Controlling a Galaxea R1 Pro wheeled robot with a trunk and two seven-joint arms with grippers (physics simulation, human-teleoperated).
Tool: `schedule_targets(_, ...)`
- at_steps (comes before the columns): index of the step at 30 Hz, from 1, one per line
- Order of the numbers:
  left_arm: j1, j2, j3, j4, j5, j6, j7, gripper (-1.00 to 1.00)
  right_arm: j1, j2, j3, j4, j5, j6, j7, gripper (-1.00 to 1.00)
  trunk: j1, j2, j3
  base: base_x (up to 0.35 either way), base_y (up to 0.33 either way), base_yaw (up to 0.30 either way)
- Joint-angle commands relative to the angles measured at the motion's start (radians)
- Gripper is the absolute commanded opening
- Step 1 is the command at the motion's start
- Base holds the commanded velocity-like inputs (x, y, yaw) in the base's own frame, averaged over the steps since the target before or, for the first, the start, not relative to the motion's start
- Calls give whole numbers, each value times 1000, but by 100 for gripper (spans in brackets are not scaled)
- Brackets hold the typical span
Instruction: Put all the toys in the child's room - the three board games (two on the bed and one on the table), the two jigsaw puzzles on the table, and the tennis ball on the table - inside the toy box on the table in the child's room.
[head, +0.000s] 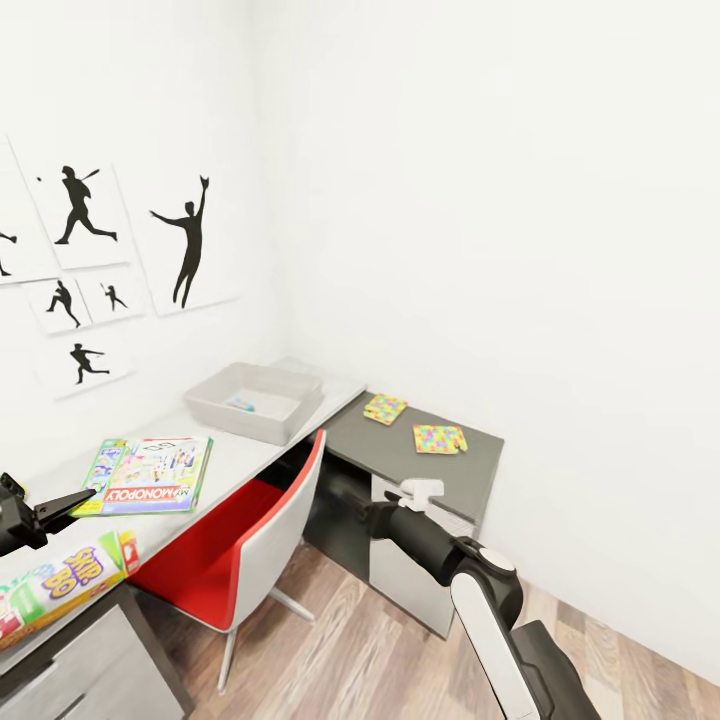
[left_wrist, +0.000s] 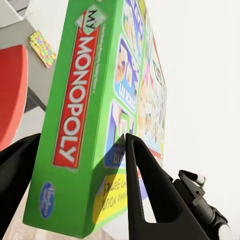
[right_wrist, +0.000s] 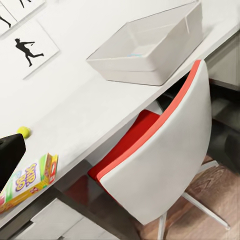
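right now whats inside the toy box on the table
The toy box looks almost empty: its pale floor shows, with one small bluish item too small to identify. The near wall hides the floor strip just behind it.

A child's room is shown: baseball silhouette prints (head: 80, 205) are hung above a tabletop (head: 240, 450) with one board game on it, beside a red chair (head: 250, 545).
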Motion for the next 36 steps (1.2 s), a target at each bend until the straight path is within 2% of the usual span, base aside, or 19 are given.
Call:
schedule_targets(1,-1,0,0,0,0,10,-4,-100,-1,1,-1,-1,-1,5,2,100,1,-1,-2,223,-57,0)
schedule_targets(7,-1,0,0,0,0,10,-4,-100,-1,0,-1,-1,-1,5,2,100,1,-1,-2,254,-61,39)
schedule_targets(19,-1,1,1,0,-1,11,-4,-100,-1,0,-1,-1,-1,6,2,100,1,-1,1,205,-130,205)
schedule_targets(36,-1,3,1,0,0,12,-4,-100,2,0,-4,-2,-1,6,4,100,-64,118,55,6,-5,10)
